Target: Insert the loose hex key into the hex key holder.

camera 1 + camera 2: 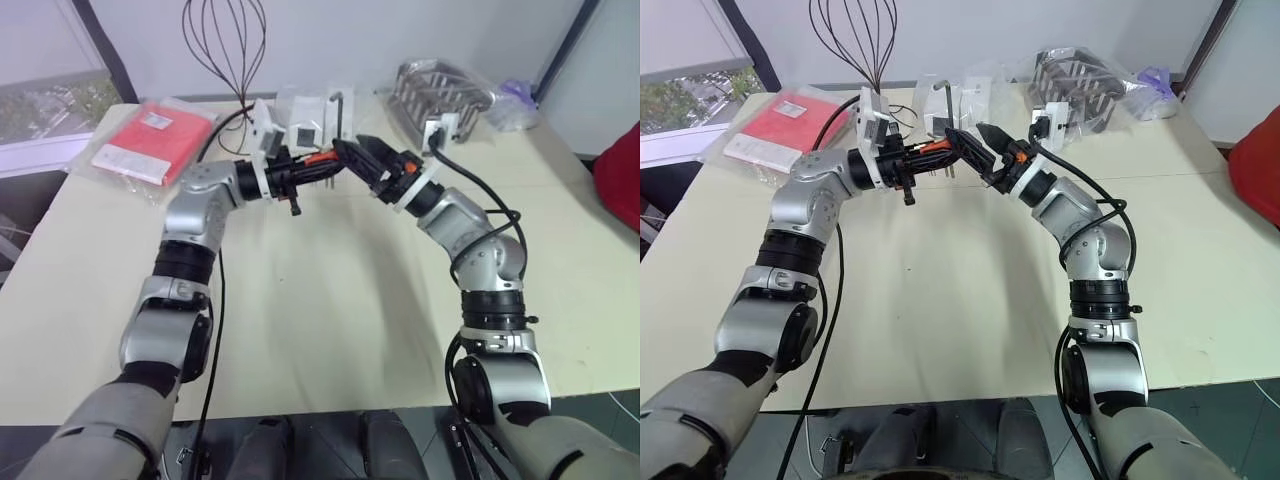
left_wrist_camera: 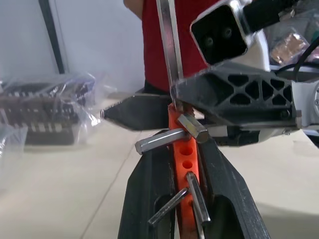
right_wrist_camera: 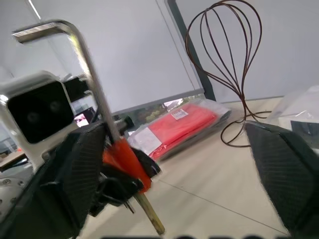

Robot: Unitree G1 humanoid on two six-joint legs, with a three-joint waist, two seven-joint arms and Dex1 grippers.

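A pale cream table (image 1: 330, 300) fills the scene, with a white wall and a window strip behind it. Above the table's middle the two arms meet, fingertips toward each other. The left gripper (image 2: 185, 164) is clenched on the hex key holder (image 2: 183, 149), an orange block pinched between its two black fingers, with short grey keys jutting out of the block at angles. The loose hex key (image 2: 168, 50) stands in the top of that holder, its long silver shaft rising straight up and its short bent end turned over at the top, as the right wrist view shows (image 3: 79, 64). The right gripper (image 3: 169, 169) is released: its fingers stand wide apart, one just beside the key's shaft, the other well clear.

Farther back on the table lie a flat red packet (image 1: 150, 140) in clear plastic at the left, a dark wire whisk-shaped frame (image 1: 225, 45), small white packages (image 1: 305, 115) and a bagged metal rack (image 1: 440, 90).
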